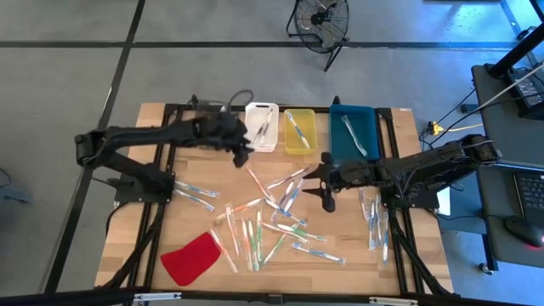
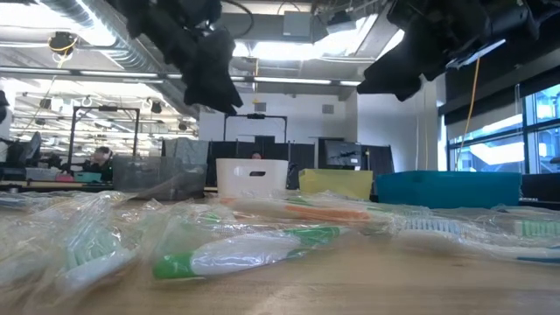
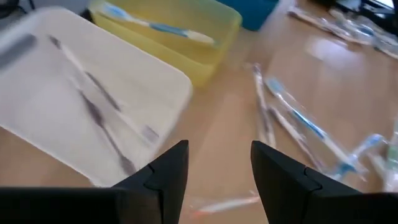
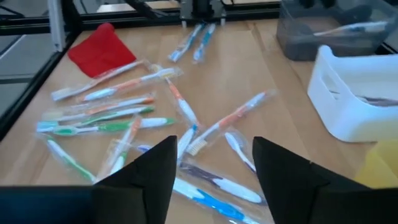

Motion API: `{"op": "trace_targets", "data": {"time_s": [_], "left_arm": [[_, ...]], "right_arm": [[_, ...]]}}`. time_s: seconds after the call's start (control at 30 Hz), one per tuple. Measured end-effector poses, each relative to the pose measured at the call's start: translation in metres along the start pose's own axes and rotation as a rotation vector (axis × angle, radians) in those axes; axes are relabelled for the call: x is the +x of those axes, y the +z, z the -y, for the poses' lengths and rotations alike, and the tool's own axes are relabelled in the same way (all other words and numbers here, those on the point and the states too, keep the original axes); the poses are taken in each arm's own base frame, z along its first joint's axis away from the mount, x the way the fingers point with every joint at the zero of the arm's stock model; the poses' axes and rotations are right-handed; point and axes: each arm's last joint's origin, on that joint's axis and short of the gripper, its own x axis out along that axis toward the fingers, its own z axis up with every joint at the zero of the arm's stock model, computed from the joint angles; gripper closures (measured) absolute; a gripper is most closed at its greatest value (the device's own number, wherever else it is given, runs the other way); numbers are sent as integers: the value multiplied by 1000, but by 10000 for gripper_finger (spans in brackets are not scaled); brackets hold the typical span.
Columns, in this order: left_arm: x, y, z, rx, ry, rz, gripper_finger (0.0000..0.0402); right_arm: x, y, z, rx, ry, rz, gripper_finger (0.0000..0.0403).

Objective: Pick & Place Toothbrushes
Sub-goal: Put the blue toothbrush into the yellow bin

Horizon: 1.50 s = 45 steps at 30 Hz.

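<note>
Several wrapped toothbrushes (image 1: 272, 217) lie flat and scattered on the middle of the wooden table (image 1: 408, 255); they also show in the right wrist view (image 4: 124, 115). More toothbrushes lie in the white bin (image 1: 262, 126), the yellow bin (image 1: 299, 130) and the blue bin (image 1: 353, 132) at the far edge. My left gripper (image 1: 244, 153) hangs open above the table beside the white bin's near left corner (image 3: 124, 106), with nothing between its fingers (image 3: 219, 168). My right gripper (image 1: 325, 183) is open above the right side of the scattered pile (image 4: 214, 165), holding nothing.
A flat red cloth (image 1: 191, 257) lies at the near left. A grey bin (image 4: 329, 31) with a toothbrush stands left of the white bin. Loose toothbrushes (image 1: 194, 195) (image 1: 376, 225) also lie near the left arm's base and the right arm's base.
</note>
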Motion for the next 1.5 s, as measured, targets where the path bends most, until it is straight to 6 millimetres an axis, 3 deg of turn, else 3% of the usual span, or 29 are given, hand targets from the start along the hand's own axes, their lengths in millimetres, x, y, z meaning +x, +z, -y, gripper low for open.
{"op": "trace_targets", "data": {"time_s": [0.2,0.47,0.73,0.93,1.1,1.27,1.5], "left_arm": [[-2,-29,39,12,-58,38,233],[-2,-71,75,-34,-20,27,233],[-14,-105,106,-113,16,70,233],[-28,-122,126,-123,4,119,233],[-32,-136,138,-65,26,154,233],[-23,-151,145,-63,64,147,233],[-9,-163,147,-53,89,88,233]], "right_arm": [[-1,-1,-10,-17,37,3,191],[-3,0,-17,-54,41,23,218],[-2,-2,-14,-188,22,9,237],[-1,-3,-3,-203,-89,-30,241],[-5,16,5,-118,-135,-157,234],[-15,38,5,-63,-154,-226,227],[-31,35,6,188,-228,-434,239]]}}
